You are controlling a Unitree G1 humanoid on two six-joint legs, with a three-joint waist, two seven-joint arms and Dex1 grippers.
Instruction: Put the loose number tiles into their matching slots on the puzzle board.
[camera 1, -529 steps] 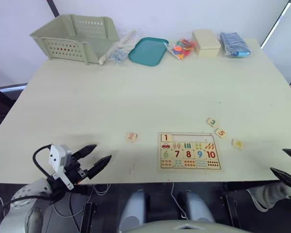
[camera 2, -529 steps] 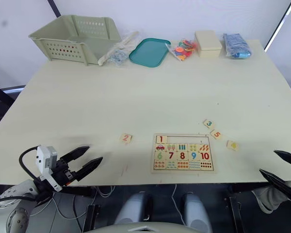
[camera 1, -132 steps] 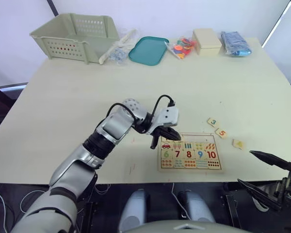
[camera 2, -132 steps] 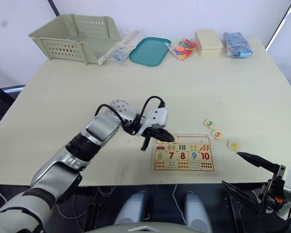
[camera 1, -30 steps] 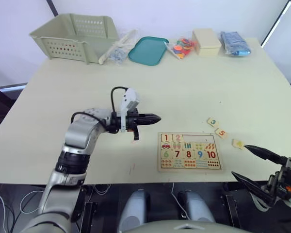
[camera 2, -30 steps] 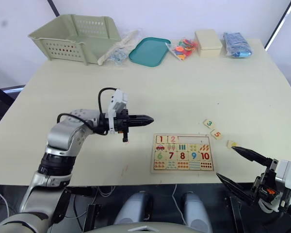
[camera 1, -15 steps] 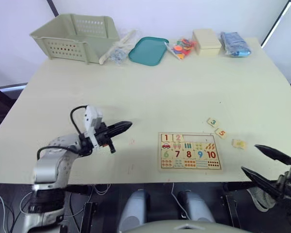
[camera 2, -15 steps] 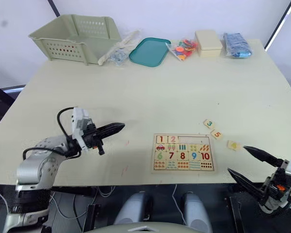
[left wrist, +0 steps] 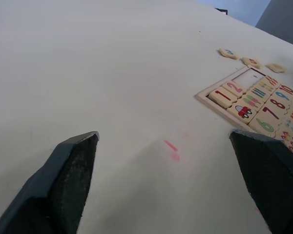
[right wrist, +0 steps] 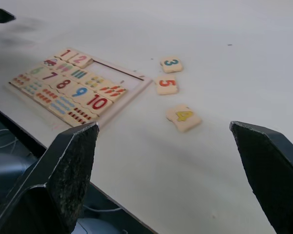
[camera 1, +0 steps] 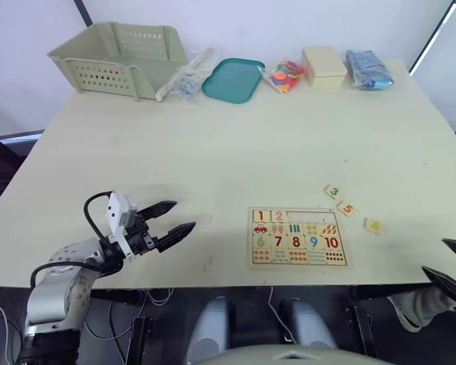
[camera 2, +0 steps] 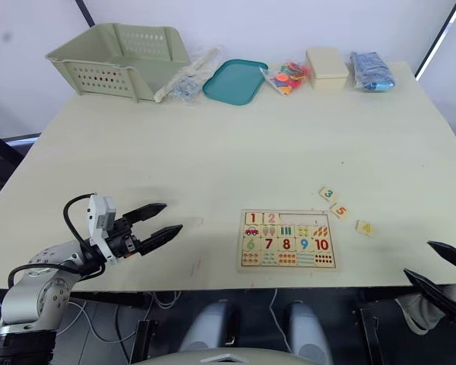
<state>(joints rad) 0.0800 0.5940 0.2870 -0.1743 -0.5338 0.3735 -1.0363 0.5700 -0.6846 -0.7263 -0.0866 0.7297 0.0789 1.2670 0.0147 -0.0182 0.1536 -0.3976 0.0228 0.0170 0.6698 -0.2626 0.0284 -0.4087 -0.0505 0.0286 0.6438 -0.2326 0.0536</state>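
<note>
Left pincer (camera 1: pixel 171 219): black two-fingered, spread wide and empty, low over the pale cream table (camera 1: pixel 213 144) near its front edge, well left of the board.

Puzzle board (camera 1: pixel 297 236): flat rectangular pale-wood board with a thin raised frame, lying near the table's front edge. Top-row slots (right wrist: pixel 118 75): tiles 1 and 2 seated at the left end; three recesses to their right open.

Loose number tiles: small square pale-wood pieces lying flat on the table just right of the board, green 3 (camera 1: pixel 332 192), orange 5 (camera 1: pixel 346 207), yellow 4 (camera 1: pixel 373 225), near one another but apart.

Right pincer (camera 2: pixel 438 276): black two-fingered, spread wide and empty, at the table's front right corner, beyond tile 4.

Hazards, judged: tiles lie thin and flat, so fingers closing may skate over a tile or push it; tile 4 sits nearest the front edge and could be pushed off. The 3 and 5 are close enough that grasping one may knock the other. A tile brought in tilted may ride the frame instead of seating.
</note>
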